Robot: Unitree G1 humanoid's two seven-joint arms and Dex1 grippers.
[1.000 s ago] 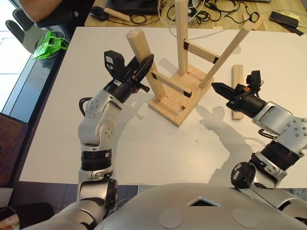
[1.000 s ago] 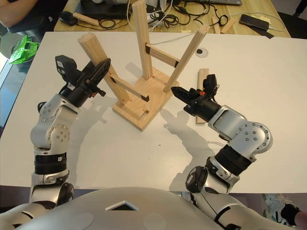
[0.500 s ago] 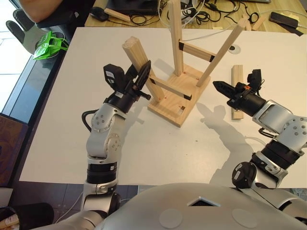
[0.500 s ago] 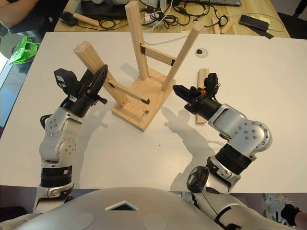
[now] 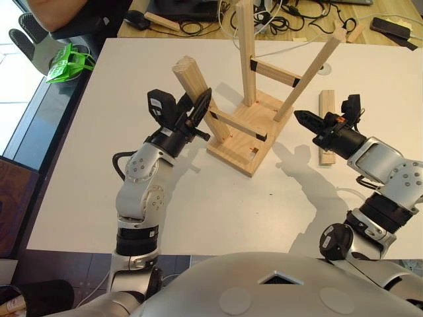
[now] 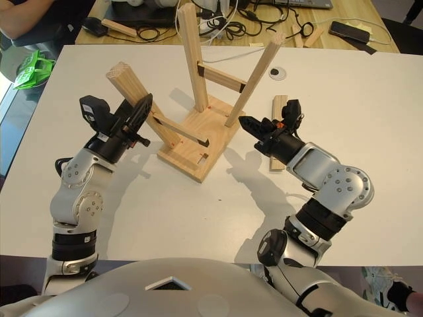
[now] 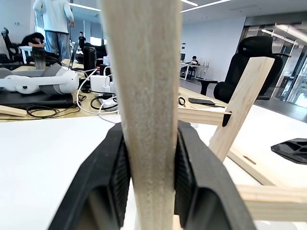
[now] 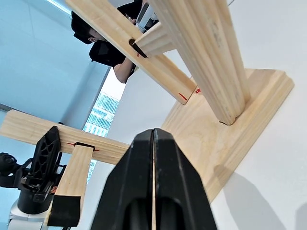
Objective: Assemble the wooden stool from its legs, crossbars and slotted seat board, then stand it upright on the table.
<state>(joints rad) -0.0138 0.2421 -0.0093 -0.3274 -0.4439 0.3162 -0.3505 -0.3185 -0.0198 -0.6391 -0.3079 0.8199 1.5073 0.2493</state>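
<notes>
The white surface [image 5: 198, 198] runs wide in front of me. Behind its far edge is a second desk with tangled cables [image 5: 198, 26] and a dark phone [image 5: 390, 25], and a green bundle [image 5: 66, 63] sits off the left edge. My left wrist looks out on an open office with a black chair [image 7: 252, 60].

The stool [image 5: 246, 132] lies upside down mid-surface, seat board [image 5: 238, 148] flat on it and three legs pointing up, a crossbar [image 5: 234, 124] on my side fixed to the near-left leg only and another joining the other two higher at the back.

My left claw [image 5: 200, 111] is clamped on the near-left leg [image 5: 192, 76], which leans out toward my left. The black fingers [image 7: 117, 177] press on both faces of the wood, above the crossbar joint. That arm is bent at the elbow, forearm rising from the surface toward the leg.

My right claw [image 5: 301, 117] is closed tight with nothing in it. Its tip points at the stool, near the right-hand leg [image 5: 310, 72] but apart from it. The right forearm lies low over the surface, with a loose stick [image 5: 326, 102] flat just behind the claw.
</notes>
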